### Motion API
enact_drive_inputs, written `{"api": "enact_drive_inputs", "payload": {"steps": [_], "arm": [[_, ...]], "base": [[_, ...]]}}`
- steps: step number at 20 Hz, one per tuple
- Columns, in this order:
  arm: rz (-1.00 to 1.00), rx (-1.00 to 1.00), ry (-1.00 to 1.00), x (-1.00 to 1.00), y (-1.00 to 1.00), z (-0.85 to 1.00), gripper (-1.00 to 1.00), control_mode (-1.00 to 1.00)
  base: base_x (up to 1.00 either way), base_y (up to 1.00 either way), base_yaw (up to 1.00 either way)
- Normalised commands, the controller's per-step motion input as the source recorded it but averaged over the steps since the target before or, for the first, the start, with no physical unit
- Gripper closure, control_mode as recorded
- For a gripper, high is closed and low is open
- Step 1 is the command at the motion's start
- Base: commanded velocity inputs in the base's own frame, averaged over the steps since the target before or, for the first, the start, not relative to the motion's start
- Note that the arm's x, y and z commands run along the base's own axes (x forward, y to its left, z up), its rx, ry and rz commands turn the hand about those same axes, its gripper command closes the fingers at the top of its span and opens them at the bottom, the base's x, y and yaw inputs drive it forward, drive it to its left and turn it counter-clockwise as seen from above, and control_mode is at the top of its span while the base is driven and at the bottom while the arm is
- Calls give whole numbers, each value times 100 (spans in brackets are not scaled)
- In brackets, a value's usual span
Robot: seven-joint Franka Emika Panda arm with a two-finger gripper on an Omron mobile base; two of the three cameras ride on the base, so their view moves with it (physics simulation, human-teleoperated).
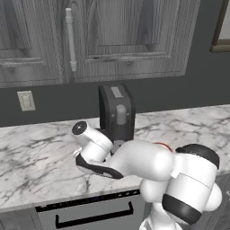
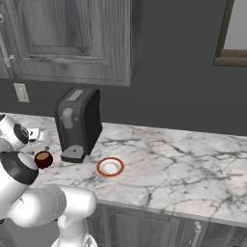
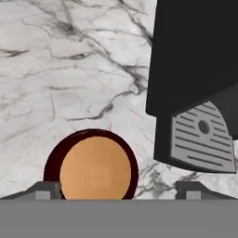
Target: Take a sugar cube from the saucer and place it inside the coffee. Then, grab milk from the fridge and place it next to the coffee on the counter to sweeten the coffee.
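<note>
Directly below my pincer [image 3: 118, 191] sits the coffee [image 3: 95, 169], its round brown surface between my two finger tips [image 3: 45, 191], which stand spread wide to either side of the cup and pinch nothing. Faintly, at the middle of the liquid, I think I see a paler square patch; I judge that to be the sugar cube already in the drink, though it is too dim to be sure.

From the right base view, the cup [image 2: 43, 158] stands on the counter [image 2: 183, 164] just beside the foot of the coffee machine [image 2: 77, 123], and the saucer [image 2: 110, 167] lies near it on the machine's other side, apart from both. Its white centre looks bare.

So the coming move, as I judge it, turns away from here: the milk and the fridge are somewhere off this stretch of counter, and I must lift straight up from the cup before swinging, since the machine's drip tray [image 3: 200, 139] is close beside my hand. A round cup has no long axis to mind.

Counting: one cup, one saucer, one coffee machine, one wall socket [image 1: 26, 100], one pincer.
</note>
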Motion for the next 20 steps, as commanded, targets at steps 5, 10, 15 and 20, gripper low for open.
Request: {"api": "enact_drive_inputs", "payload": {"steps": [5, 10, 15, 20], "arm": [[-6, 6, -16, -39, -45, 47, -100, -100], [-7, 49, -22, -71, -99, 53, -100, -100], [-4, 58, -13, -70, -100, 52, -100, -100], [0, 30, -3, -58, -100, 22, -100, -100]], "base": [[0, 0, 0], [0, 0, 0], [0, 0, 0], [0, 0, 0]]}}
